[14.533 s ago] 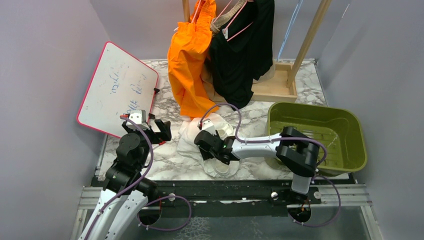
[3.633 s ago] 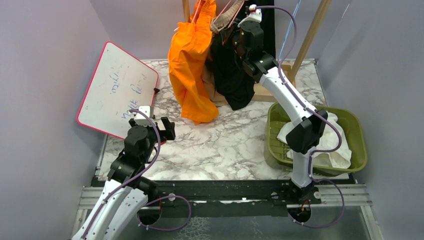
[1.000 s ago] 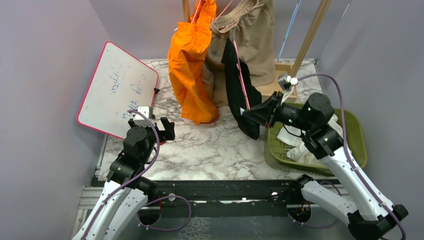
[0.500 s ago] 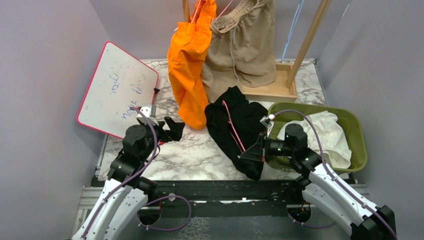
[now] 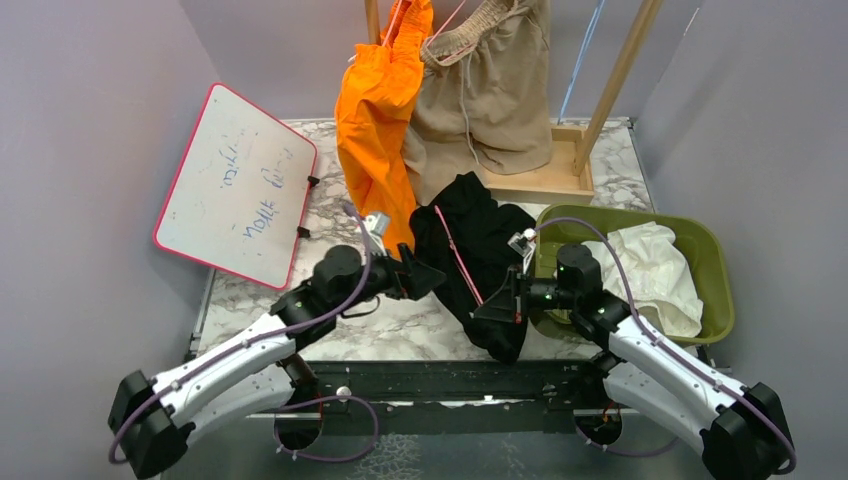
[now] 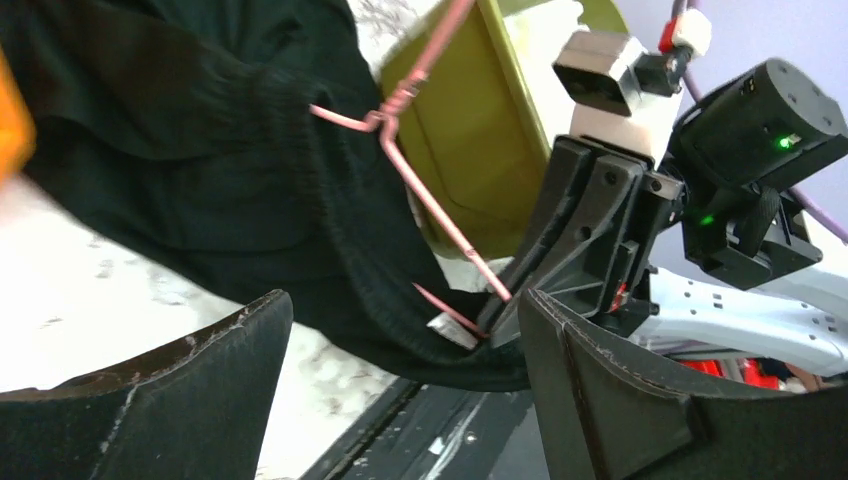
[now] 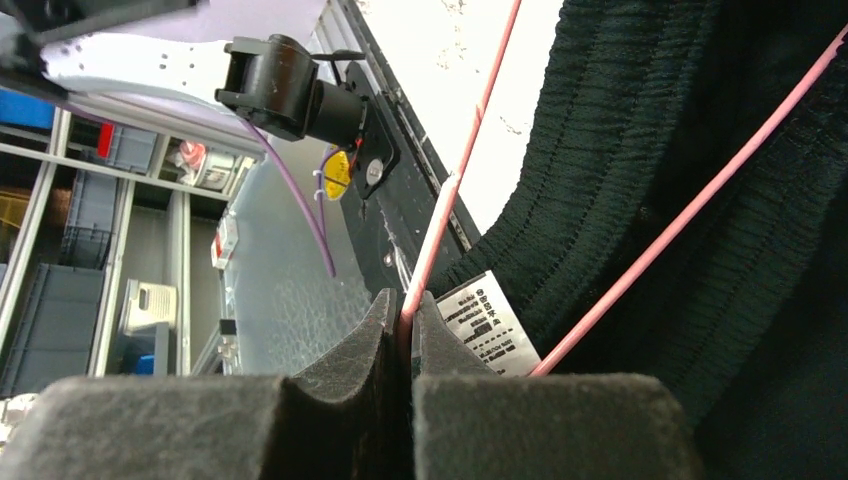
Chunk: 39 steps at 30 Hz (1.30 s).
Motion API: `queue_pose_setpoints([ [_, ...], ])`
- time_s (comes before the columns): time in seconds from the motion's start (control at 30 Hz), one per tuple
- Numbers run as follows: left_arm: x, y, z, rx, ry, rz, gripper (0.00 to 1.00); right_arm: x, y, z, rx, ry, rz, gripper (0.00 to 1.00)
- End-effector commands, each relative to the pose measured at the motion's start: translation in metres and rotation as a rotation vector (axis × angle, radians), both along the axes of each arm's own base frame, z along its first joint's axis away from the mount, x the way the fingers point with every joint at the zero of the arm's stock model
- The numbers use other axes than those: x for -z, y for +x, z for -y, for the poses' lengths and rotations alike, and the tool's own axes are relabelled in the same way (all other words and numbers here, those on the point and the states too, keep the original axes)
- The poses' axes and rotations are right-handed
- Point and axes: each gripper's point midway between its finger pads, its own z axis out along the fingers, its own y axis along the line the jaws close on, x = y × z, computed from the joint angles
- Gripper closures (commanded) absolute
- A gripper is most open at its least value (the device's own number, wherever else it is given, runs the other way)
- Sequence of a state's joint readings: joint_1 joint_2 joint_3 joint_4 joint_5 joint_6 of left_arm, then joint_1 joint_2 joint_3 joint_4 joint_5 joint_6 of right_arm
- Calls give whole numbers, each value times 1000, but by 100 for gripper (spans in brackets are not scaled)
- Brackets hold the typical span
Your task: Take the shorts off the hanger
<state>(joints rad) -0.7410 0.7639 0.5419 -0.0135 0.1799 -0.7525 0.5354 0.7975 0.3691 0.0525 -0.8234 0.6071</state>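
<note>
1. Right now my right pincer (image 7: 405,330) is clamped tight on the thin wire of the pink hanger (image 7: 470,150). The two pads are pressed together with the wire between them.
2. The black shorts (image 5: 485,235) are threaded on that hanger. Their ribbed waistband and a white sewn-in label (image 7: 490,320) sit just beside my right fingertips.
3. From above, the black shorts hang from the hanger over the marble table (image 5: 380,320) between my two pincers. Their near end reaches the table's front edge, just left of the green bin (image 5: 620,215).
4. My left pincer (image 5: 425,275) stands wide open and holds nothing. It sits just left of the black shorts.
5. In my left wrist view, the waistband and the hanger's twisted neck lie ahead, framed by my spread fingers (image 6: 150,400) and apart from both pads. My right pincer shows beyond them, nipping the wire.
6. The orange shorts (image 5: 375,130) hang at the back of the table. The tan shorts (image 5: 490,100) hang just to their right, by the wooden stand (image 5: 555,175). The frame cuts off their tops, so I cannot tell how they are hung.
7. The white shorts (image 5: 650,270) lie bunched inside the green bin at the table's right side.
8. A red-rimmed whiteboard (image 5: 235,185) leans at the table's left edge.
</note>
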Motion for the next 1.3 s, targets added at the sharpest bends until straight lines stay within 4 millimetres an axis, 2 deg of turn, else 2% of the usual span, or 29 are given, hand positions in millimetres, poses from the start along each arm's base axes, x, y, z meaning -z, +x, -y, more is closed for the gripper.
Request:
queue_pose_setpoints([
  [0.0, -9, 8, 42, -93, -83, -14, 15, -2, 8, -5, 3, -1, 73, 99],
  [0.1, -1, 7, 65, -141, -86, -36, 16, 1, 8, -5, 1, -14, 71, 99],
  [0.2, 15, 16, 74, -232, -106, -117, 18, 3, 9, -4, 3, -26, 80, 99],
  [0.4, 27, 19, 89, -303, -102, -160, 22, 10, 10, -3, 9, -51, 75, 99],
  [0.6, 32, 15, 92, -288, -96, -176, 42, 12, 9, -2, 4, -54, 77, 99],
  [0.67, 33, 12, 94, -268, -90, -177, 52, 12, 9, -3, 1, -53, 81, 99],
  [0.83, 26, 6, 107, -192, -75, -155, 59, 13, 8, -4, -14, -51, 75, 99],
  [1.0, 28, 2, 122, -116, -34, -132, 67, 8, 4, -6, -39, -24, 83, 99],
  [1.03, 28, 1, 125, -101, -26, -128, 70, 6, 4, -6, -42, -19, 85, 99],
  [1.07, 28, 0, 127, -88, -20, -123, 77, 4, 3, -6, -44, -14, 86, 99],
  [1.17, 25, -2, 131, -49, 2, -93, 95, -1, -2, -6, -69, 1, 97, 92],
  [1.2, 24, -3, 131, -41, 19, -76, 99, -3, -3, -6, -80, 4, 98, 89],
  [1.27, 20, -3, 128, -18, 63, -33, 100, -7, -6, -7, -97, 11, 103, 77],
])
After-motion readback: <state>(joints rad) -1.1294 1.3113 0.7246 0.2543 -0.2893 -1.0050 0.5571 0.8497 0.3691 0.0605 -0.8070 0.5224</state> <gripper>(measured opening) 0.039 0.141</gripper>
